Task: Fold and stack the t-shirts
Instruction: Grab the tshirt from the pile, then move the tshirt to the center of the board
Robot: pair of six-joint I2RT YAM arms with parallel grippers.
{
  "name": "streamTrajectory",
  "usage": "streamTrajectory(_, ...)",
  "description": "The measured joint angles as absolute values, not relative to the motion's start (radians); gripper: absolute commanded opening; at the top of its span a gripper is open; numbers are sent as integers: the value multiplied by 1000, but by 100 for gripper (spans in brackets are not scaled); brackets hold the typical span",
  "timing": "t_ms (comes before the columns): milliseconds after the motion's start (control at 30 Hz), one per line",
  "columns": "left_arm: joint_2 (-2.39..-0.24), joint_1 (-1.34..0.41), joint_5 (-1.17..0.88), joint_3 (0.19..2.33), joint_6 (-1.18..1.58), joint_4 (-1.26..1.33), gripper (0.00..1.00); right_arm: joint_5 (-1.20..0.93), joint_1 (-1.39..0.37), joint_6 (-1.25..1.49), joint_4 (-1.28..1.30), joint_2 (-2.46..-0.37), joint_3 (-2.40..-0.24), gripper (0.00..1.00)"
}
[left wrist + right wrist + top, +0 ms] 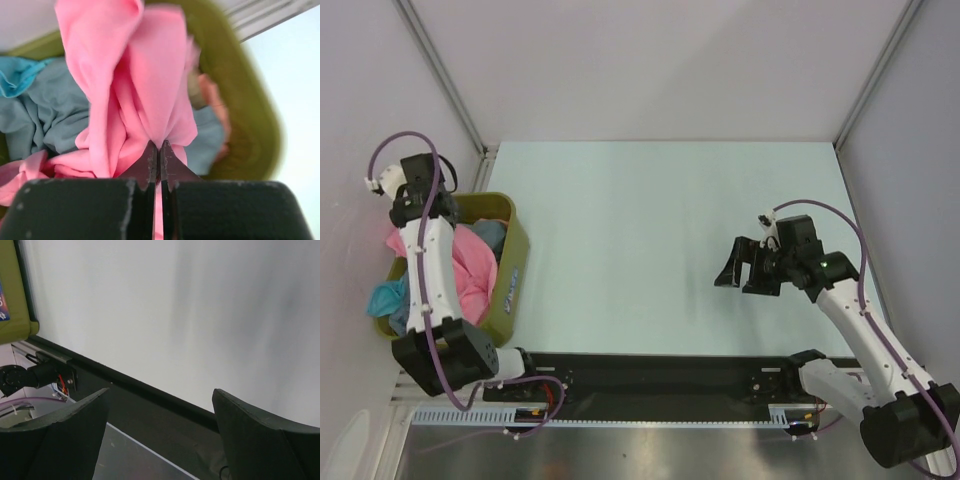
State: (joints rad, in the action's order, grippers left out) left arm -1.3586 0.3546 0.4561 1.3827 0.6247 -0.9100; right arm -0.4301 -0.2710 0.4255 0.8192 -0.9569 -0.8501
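Across the enclosure, you have a pale table (670,220) closed in by white walls on the left, right and far sides. A black strip (660,372) runs along its near edge, where both arm bases are mounted. From the middle to the far edge and across to the right wall, the surface lies open.

At the left edge of the table sits the olive-green bin (516,262), its long side running near to far and a blue label on the wall facing the table's middle. Contents as found:
- the pink t-shirt (150,80), bunched on top of the heap;
- the grey-blue t-shirt (55,115), crumpled beneath and beside the pink one;
- the teal t-shirt (17,75), at the bin's left side.

None of the three is folded. The bin's wall is blurred in the left wrist view, so you cannot judge clearance to the rim there.

Your left arm reaches over the bin and hides its middle from the top camera. The left gripper (159,150) has its jaws pressed together, pinching a fold of the pink t-shirt, and the cloth runs away from the tips in long creases.

Your right gripper (741,278) hangs over the right half of the table, well apart from the bin. Its jaws are spread wide with nothing between them.
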Motion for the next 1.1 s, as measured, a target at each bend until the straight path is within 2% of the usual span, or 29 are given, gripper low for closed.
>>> streamTrajectory(267, -1196, 344, 382, 1616, 655, -976, 0, -404, -325, 410, 822, -1007, -906, 90)
streamTrajectory(400, -1195, 250, 311, 1763, 644, -918, 0, -400, -325, 418, 830, -1007, -906, 90)
streamTrajectory(500, -1207, 68, 247, 1855, 608, -839, 0, -400, -324, 431, 837, -1003, -905, 90)
streamTrajectory(633, -1268, -316, 221, 1960, 531, -750, 1, -395, -315, 452, 843, -977, -903, 90)
streamTrajectory(767, -1280, -603, 233, 1827, 495, -671, 3, -382, -300, 480, 844, -932, -900, 94)
streamTrajectory(800, -1278, -640, 226, 1774, 494, -664, 12, -377, -297, 489, 844, -920, -898, 97)
streamTrajectory(833, -1279, -677, 213, 1705, 490, -656, 26, -372, -295, 498, 846, -910, -897, 100)
streamTrajectory(867, -1283, -694, 199, 1646, 485, -648, 56, -366, -290, 504, 849, -900, -896, 100)
streamTrajectory(933, -1313, -711, 161, 1539, 480, -663, 66, -355, -284, 509, 849, -888, -896, 100)
streamTrajectory(967, -1338, -712, 149, 1510, 475, -679, 91, -351, -280, 513, 849, -884, -896, 100)
streamTrajectory(1100, -1379, -693, 123, 1446, 442, -722, 94, -343, -255, 526, 839, -906, -896, 100)
